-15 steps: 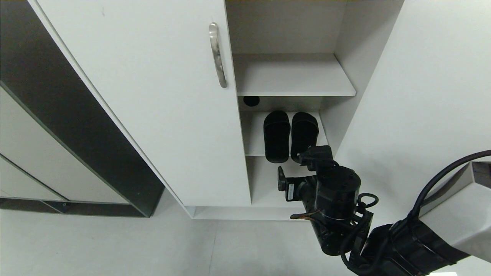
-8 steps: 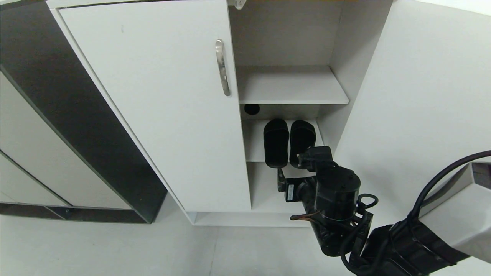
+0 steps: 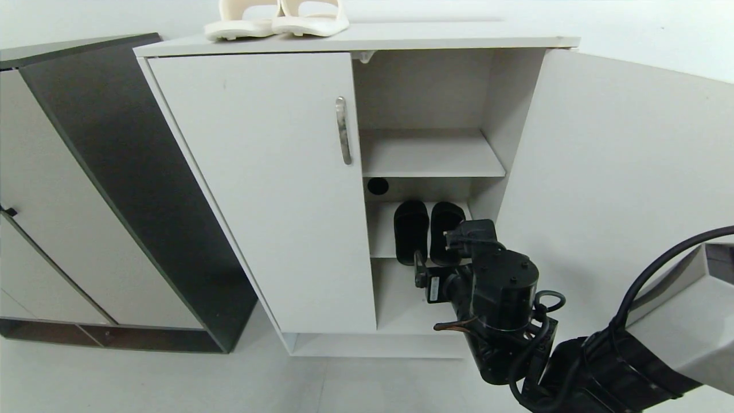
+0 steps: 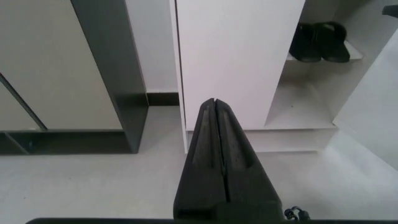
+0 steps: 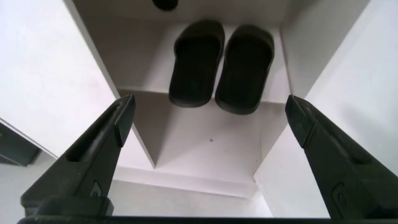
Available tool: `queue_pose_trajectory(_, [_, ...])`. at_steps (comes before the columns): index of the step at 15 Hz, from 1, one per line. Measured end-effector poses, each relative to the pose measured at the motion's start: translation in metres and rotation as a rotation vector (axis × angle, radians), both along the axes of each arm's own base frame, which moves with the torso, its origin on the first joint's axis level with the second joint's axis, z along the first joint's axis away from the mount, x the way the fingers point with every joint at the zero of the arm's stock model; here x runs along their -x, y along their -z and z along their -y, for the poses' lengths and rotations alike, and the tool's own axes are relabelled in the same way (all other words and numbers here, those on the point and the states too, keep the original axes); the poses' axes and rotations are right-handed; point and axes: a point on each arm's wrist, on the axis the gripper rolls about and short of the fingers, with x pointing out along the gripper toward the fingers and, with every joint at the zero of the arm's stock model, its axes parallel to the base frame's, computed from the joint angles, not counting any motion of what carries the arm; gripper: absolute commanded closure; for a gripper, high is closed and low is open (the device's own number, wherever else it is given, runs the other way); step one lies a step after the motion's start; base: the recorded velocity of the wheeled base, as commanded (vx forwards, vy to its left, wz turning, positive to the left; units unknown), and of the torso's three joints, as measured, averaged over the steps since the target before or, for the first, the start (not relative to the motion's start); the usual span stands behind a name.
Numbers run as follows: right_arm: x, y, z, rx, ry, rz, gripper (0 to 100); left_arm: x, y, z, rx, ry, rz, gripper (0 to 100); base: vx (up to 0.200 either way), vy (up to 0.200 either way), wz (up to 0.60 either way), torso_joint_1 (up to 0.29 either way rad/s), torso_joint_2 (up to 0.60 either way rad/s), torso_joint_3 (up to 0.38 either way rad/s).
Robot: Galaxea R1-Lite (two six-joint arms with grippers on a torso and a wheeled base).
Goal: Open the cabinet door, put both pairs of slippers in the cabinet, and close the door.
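Cabinet (image 3: 258, 189) on pale floor (image 3: 143, 378): black slippers (image 3: 412, 229) inside, cream slippers (image 3: 309, 23) atop; right tool (image 5: 208, 106) released, left tool (image 4: 214, 104) clenched

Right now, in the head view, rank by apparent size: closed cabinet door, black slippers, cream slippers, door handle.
1. closed cabinet door, largest.
2. black slippers and cream slippers: alike; cream pair cropped at the top edge, so tied.
3. door handle, smallest.

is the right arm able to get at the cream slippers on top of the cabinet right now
Probably, though not from here: the cream slippers lie uncovered on the white cabinet top, but the open right claw hangs low by the black slippers, so it must rise first.
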Motion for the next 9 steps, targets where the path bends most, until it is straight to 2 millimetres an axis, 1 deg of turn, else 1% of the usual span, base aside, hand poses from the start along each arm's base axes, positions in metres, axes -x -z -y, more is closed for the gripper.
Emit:
queue_pose_trajectory(2, [0.0016,0.0030,0.0016,0.021,-0.003,-0.008,0,0.0000,0.0000,0.0001,-0.003,0.002,0.000,100,0.000,0.000,0.00,0.007,0.00,0.136])
queue_pose_trajectory(9, [0.0021,0.0080,0.0043,0.031,-0.008,-0.014,0,0.0000,0.0000,0.0001,-0.006,0.003,0.000,100,0.000,0.000,0.00,0.000,0.00,0.000])
